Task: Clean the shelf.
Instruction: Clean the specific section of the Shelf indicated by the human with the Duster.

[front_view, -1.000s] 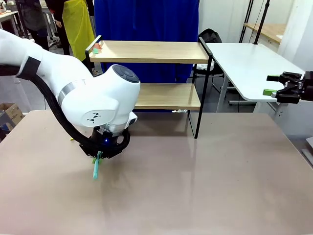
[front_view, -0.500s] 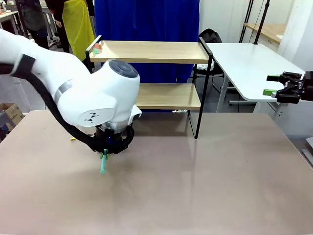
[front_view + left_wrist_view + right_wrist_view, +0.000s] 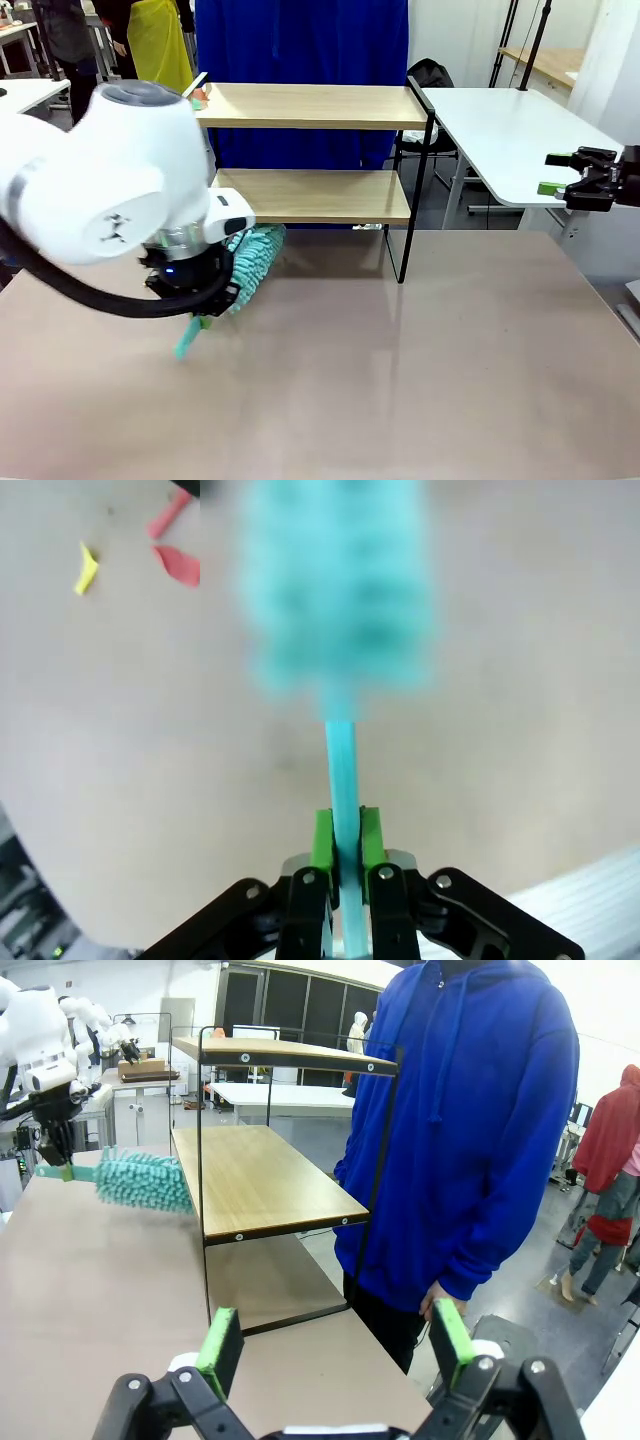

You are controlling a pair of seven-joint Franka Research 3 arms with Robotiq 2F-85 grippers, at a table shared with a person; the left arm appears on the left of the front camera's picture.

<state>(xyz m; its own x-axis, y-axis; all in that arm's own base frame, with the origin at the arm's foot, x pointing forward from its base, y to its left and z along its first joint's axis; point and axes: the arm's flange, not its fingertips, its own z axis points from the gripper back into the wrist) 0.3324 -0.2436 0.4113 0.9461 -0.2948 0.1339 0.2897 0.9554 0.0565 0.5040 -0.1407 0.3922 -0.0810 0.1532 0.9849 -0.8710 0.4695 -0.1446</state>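
Observation:
The shelf [image 3: 320, 106] stands at the table's far edge, with two light boards in a black frame [image 3: 262, 1175]. My left gripper [image 3: 198, 305] is shut on the thin handle of a teal duster [image 3: 251, 260]. Its fluffy head lies just in front of the lower board's left end. In the left wrist view the green pads [image 3: 322, 838] clamp the handle [image 3: 342, 770], and the head [image 3: 340, 590] is blurred. Small scraps [image 3: 199, 97] lie at the top board's left end. My right gripper [image 3: 585, 178] hangs open far right, its pads [image 3: 218, 1345] wide apart with nothing between them.
A person in a blue hoodie [image 3: 470, 1130] stands close behind the shelf. Red [image 3: 175, 564] and yellow [image 3: 87, 568] scraps lie on the tan surface below the duster. A white table [image 3: 510, 130] stands at the right, beside the shelf.
My left arm has risen a little and turned its wrist. The duster's head, hidden before, now shows, pointing toward the lower board. The right arm has not moved.

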